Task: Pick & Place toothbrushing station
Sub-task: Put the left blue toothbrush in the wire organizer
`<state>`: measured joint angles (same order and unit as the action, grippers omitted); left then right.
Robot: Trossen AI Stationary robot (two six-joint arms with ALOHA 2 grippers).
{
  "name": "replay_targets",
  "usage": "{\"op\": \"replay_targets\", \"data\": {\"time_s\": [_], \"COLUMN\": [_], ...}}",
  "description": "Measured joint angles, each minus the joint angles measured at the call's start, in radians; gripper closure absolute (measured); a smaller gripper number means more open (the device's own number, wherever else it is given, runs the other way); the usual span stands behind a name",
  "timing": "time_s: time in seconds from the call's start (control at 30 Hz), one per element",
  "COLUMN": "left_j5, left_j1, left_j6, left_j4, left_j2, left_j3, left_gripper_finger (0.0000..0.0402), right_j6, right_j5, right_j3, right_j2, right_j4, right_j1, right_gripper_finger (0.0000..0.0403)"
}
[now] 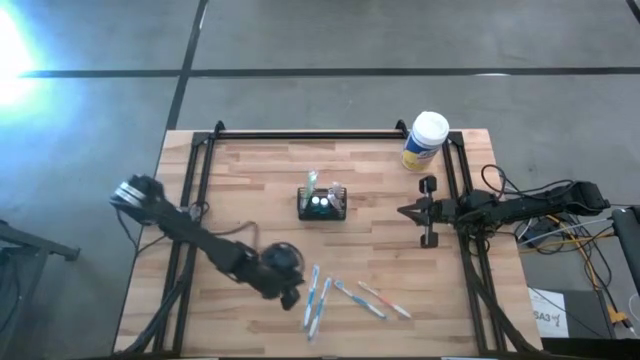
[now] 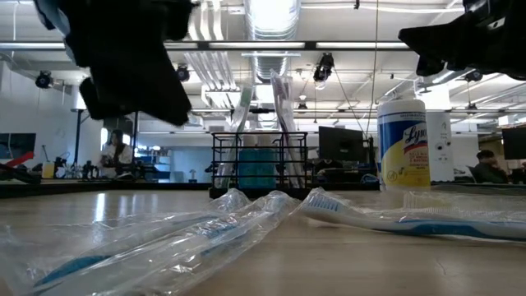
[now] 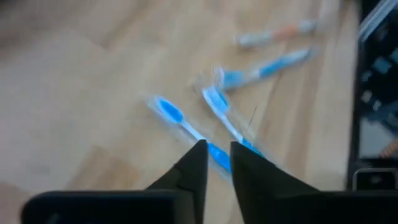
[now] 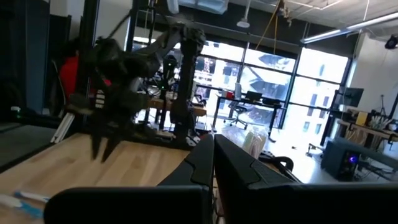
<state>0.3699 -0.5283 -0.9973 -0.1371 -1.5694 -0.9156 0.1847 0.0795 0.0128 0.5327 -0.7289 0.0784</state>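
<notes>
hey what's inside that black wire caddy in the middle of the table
Upright toothbrushes stick out of the black wire caddy, with something teal low inside. What the teal thing is cannot be told.

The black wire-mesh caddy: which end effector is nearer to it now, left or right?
Roughly equal, the left perhaps slightly nearer. The left end effector hovers above the toothbrushes, toward the table's front edge from the caddy. The right end effector is at the caddy's right side, with bare table between.
</notes>
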Motion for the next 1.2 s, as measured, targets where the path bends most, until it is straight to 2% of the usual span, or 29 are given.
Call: {"op": "replay_targets", "data": {"time_s": [0.1,0.3,0.5,0.7,0.9,1.13,1.2], "left_j5": [-0.065,-0.118,-0.132,-0.161,-0.165,-0.240,-0.259], "left_j1": [0.021,0.069,0.100,0.126,0.136,0.131,0.129], "left_j6": [-0.005,-0.011,0.029,0.069,0.090,0.243,0.269], "left_j4": [-0.122,-0.494,-0.617,-0.724,-0.844,-1.027,-1.035], "left_j2": [-0.114,-0.295,-0.456,-0.550,-0.551,-0.551,-0.550], "left_j3": [-0.134,-0.433,-0.621,-0.696,-0.698,-0.694,-0.695], "left_gripper_finger": [0.0287,0.0208,0.0175,0.0173,0.0173,0.0173,0.0173], "right_j6": [0.021,0.041,0.055,0.060,0.075,0.081,0.081], "right_j5": [0.000,0.000,0.001,0.000,0.000,0.001,0.000], "right_j3": [0.000,0.000,0.000,0.000,0.000,0.000,0.000], "right_j2": [0.000,0.000,0.000,-0.001,-0.001,-0.001,-0.001], "right_j4": [-0.004,-0.019,-0.031,-0.034,-0.035,-0.037,-0.037], "right_j1": [0.000,0.000,-0.001,-0.001,-0.001,-0.001,-0.001], "right_gripper_finger": [0.0394,0.0394,0.0394,0.0394,0.0394,0.0394,0.0394]}}
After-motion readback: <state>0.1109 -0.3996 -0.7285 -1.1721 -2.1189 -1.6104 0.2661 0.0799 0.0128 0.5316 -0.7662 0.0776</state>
